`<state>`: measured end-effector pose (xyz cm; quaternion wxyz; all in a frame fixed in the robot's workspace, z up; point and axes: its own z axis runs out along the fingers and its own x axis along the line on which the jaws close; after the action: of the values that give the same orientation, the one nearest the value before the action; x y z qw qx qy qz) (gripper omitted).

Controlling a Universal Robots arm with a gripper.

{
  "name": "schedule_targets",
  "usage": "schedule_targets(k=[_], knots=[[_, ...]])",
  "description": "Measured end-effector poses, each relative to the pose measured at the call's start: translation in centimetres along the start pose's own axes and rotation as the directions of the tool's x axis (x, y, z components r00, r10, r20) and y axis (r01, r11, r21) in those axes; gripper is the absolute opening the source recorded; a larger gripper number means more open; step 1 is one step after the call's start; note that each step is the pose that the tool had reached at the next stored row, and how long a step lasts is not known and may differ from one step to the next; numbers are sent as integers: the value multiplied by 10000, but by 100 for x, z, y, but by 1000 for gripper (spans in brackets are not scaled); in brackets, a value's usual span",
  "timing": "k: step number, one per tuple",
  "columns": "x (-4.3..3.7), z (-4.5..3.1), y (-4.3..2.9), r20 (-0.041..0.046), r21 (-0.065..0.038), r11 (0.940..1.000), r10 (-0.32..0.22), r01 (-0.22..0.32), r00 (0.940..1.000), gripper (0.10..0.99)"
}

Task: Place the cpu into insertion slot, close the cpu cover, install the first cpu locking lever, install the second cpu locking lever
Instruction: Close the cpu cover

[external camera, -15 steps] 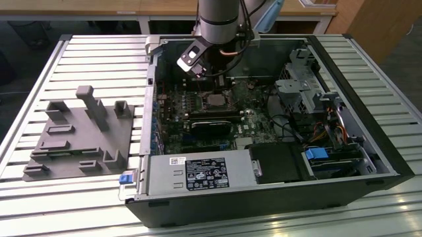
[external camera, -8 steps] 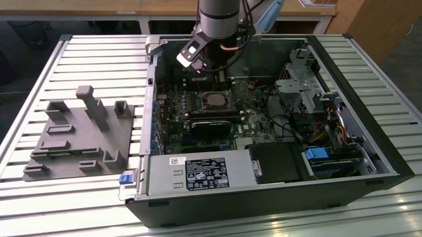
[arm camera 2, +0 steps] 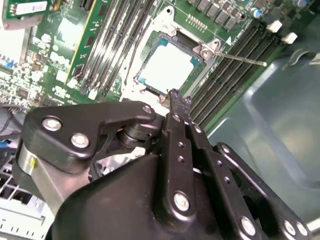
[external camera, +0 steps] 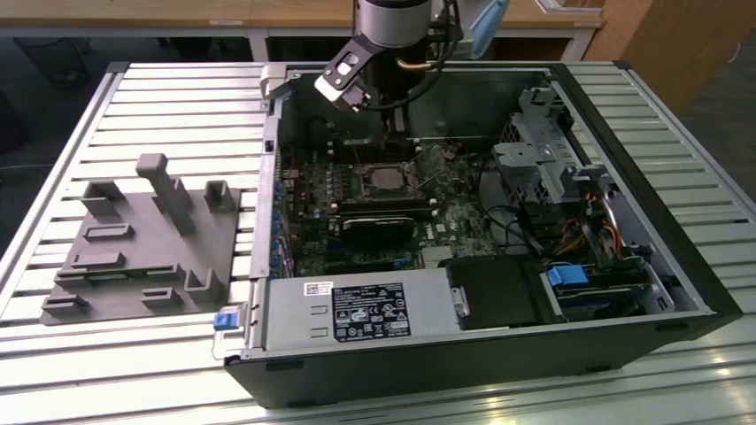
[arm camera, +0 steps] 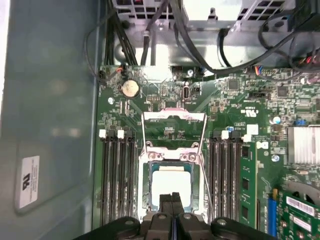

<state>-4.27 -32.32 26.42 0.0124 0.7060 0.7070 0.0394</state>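
Note:
The cpu (arm camera: 170, 186) lies flat in the insertion slot (arm camera: 148, 186), its silver-grey top showing in both wrist views (arm camera 2: 167, 65). The cpu cover (arm camera: 173, 116) is swung open beyond the slot, and green board shows through its cut-out. A thin locking lever (arm camera 2: 241, 59) sticks out free beside the slot. My gripper (arm camera: 171, 199) is shut with nothing between its fingers. It hangs above the slot's edge (arm camera 2: 175, 95), apart from the chip. In the exterior view the gripper (external camera: 398, 124) is above the slot (external camera: 385, 179), toward the case's far wall.
Long black memory slots (arm camera: 117, 180) flank the socket on both sides. An upright circuit card sits just in front of the socket. The case's far wall (external camera: 461, 102), drive cage (external camera: 537, 155) and cables (external camera: 520, 230) crowd the exterior view's right. A grey fixture (external camera: 142, 243) stands outside the case.

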Motion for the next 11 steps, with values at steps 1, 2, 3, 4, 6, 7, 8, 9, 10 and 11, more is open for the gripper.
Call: schedule_targets(k=[1,2,3,4,6,7,8,9,10,11], knots=[[-9,-1,-1,0,1,10000,0,0,10000,106],[-20,-1,-2,1,1,10000,2,-2,10000,106],[-33,-2,-2,0,1,10000,1,-1,10000,106],[-53,-3,-3,1,1,10000,2,-2,10000,106],[-95,-4,-3,1,1,10000,1,-1,10000,106],[-115,-5,-3,1,1,10000,2,-2,10000,106],[-131,-5,-3,0,1,10000,2,-2,10000,106],[-144,-6,-3,0,1,10000,1,-1,10000,106],[-158,-6,-3,-1,1,10000,2,-2,10000,106],[-167,-6,0,-1,0,10000,2,-2,10000,106]])
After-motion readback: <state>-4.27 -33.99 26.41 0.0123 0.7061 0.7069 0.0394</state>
